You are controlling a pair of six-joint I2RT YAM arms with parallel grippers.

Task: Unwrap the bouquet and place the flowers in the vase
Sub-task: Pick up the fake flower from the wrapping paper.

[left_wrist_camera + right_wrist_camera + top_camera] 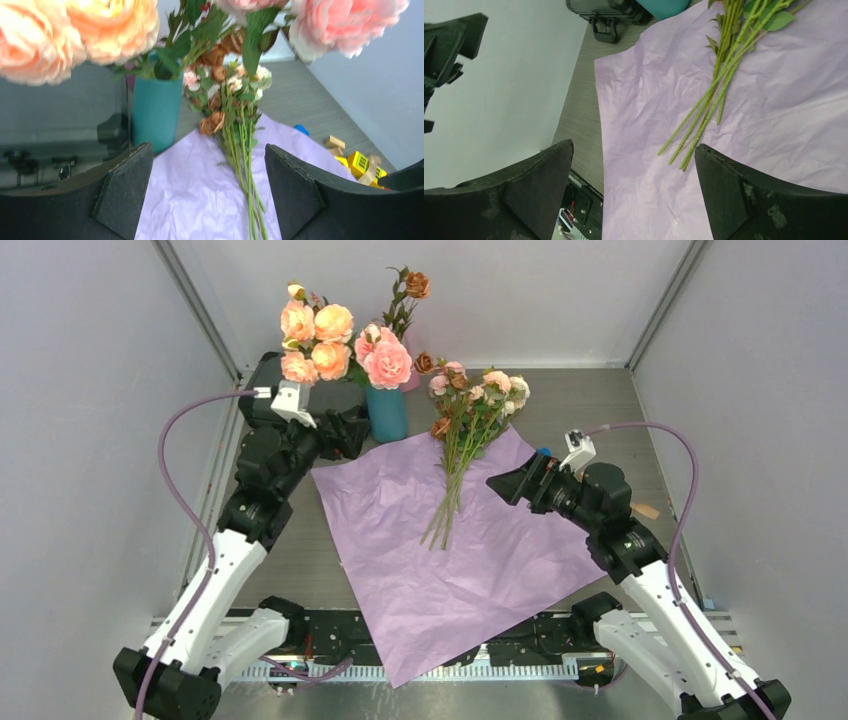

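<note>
Flowers (462, 445): laid loose on the opened wrapping paper (470, 570), heads towards the vase (387, 415).
Vase: stood upright at the paper's far corner, large peach roses (318, 335) already in it.
Left end effector (352, 435): jaws parted, nothing held, beside the vase.
Right end effector (500, 485): jaws spread wide, empty, just right of the stems.
Handling: stems judged light, thin and springy; heads easily crushed.
Hold: best taken mid-stem, where the stems are bunched.
</note>
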